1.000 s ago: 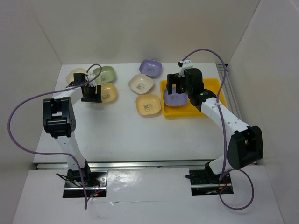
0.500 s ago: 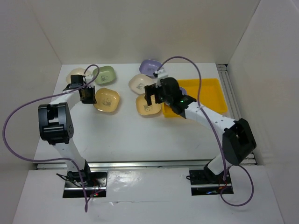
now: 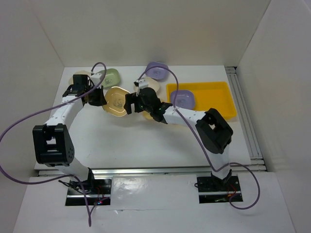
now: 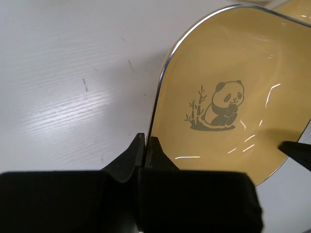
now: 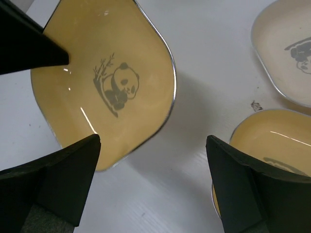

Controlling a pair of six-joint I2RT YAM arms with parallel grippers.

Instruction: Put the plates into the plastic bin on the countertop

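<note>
Top external view:
- Left gripper [image 3: 98,97]: pinched on the left rim of a mustard plate [image 3: 117,100], which sits over the countertop [image 3: 121,141] left of centre.
- Right gripper [image 3: 131,103]: jaws spread, just right of that plate.
- Plastic bin [image 3: 218,88]: at the right, with one lavender plate [image 3: 182,98] inside.
- Outside the bin: a second lavender plate [image 3: 157,70] at the back, a green plate [image 3: 111,76], and a cream plate [image 3: 77,77] partly hidden behind the left arm.

Left wrist view:
- Fingers [image 4: 138,150] pressed together on the mustard plate's [image 4: 228,97] thin rim. The panda print faces up.

Right wrist view:
- Fingers [image 5: 58,179] wide apart, holding nothing.
- The mustard plate [image 5: 107,82] lies ahead to the left, its shadow on the countertop beside it.
- A pale cream plate [image 5: 286,58] is at upper right and another yellow plate [image 5: 272,141] at lower right.
</note>
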